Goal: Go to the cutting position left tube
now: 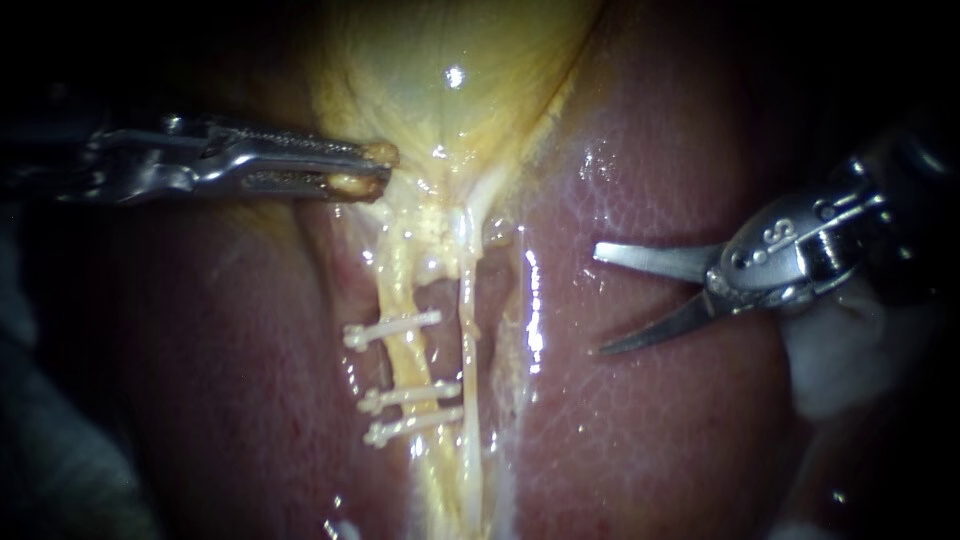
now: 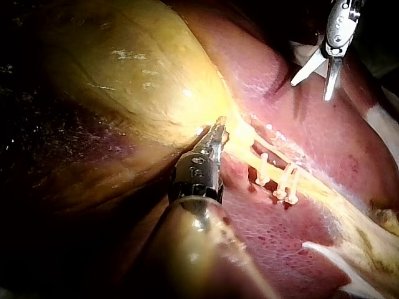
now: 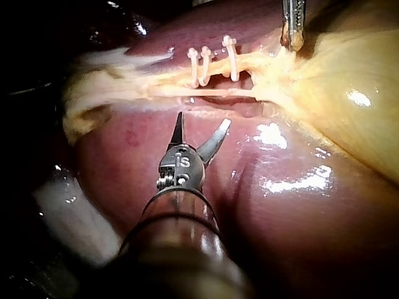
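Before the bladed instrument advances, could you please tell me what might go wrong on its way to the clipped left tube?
The right instrument, blades open, must cross the thin pale right tube to reach the yellow left tube; it might nick it.
The three white clips sit close together; the blades could strike one.

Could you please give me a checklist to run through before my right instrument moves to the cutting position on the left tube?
1. Blades of the right instrument open: ok.
2. Its blades apart from both tubes, over the liver: ok.
3. Three clips seated on the left tube: ok.
4. Bare stretch of tube between the lone clip and the close pair: ok.
5. Jaws of the left instrument shut on the gallbladder: ok.
6. Path past the right tube, which lies nearer the blades: cannot tell.
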Tool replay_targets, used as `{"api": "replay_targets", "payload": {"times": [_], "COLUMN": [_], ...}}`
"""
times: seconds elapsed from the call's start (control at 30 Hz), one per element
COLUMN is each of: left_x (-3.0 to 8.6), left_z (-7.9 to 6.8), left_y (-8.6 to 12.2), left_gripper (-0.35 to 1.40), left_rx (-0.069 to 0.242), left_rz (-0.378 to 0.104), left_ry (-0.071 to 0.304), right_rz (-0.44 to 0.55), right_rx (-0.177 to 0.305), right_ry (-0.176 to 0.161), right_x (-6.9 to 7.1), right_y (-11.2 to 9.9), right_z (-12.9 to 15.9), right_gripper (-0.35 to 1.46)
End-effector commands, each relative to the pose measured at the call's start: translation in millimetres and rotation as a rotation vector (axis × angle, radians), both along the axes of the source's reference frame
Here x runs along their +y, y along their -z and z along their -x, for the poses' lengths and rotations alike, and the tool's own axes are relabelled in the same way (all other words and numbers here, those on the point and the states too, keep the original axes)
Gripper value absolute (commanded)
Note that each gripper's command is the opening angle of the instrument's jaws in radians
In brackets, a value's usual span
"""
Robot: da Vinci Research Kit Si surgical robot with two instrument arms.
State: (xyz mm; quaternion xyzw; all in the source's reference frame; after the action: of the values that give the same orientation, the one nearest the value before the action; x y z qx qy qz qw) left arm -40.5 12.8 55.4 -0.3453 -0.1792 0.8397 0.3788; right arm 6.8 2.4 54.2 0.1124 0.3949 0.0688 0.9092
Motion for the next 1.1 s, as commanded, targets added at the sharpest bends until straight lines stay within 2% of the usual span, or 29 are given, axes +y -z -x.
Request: {"api": "replay_targets", "payload": {"times": [0.03,0.17,0.3,0.43,0.57,0.7,0.9,1.1], "left_x": [0.1,0.7,1.7,2.2,2.3,2.2,2.2,2.1], "left_z": [-0.2,-1.7,-4.0,-5.4,-5.3,-5.2,-5.1,-5.1], "left_y": [0.3,1.8,3.7,4.4,4.5,4.6,4.7,4.8], "left_gripper": [-0.35,-0.35,-0.35,-0.35,-0.35,-0.35,-0.35,-0.35], "left_rx": [-0.001,-0.006,0.009,0.017,0.017,0.021,0.021,0.021], "left_rz": [-0.001,-0.007,0.005,0.012,0.011,0.01,0.01,0.01], "left_ry": [-0.001,-0.006,0.007,0.015,0.016,0.016,0.016,0.017], "right_rz": [-0.001,-0.003,-0.003,-0.005,-0.02,-0.043,-0.147,-0.289], "right_rx": [0.001,0.003,0.003,0.004,0.015,0.062,0.114,0.174], "right_ry": [0.0,0.001,0.001,0.003,0.015,0.038,0.04,0.013], "right_x": [0.0,-0.1,-0.1,-0.1,-0.1,-0.6,-2.6,-3.5], "right_y": [0.0,0.1,0.1,0.1,0.1,-0.2,-1.8,-3.3], "right_z": [0.0,0.0,0.0,0.0,-0.5,-1.9,-5.3,-7.8], "right_gripper": [1.45,1.45,1.45,1.45,1.45,1.45,1.45,1.45]}}
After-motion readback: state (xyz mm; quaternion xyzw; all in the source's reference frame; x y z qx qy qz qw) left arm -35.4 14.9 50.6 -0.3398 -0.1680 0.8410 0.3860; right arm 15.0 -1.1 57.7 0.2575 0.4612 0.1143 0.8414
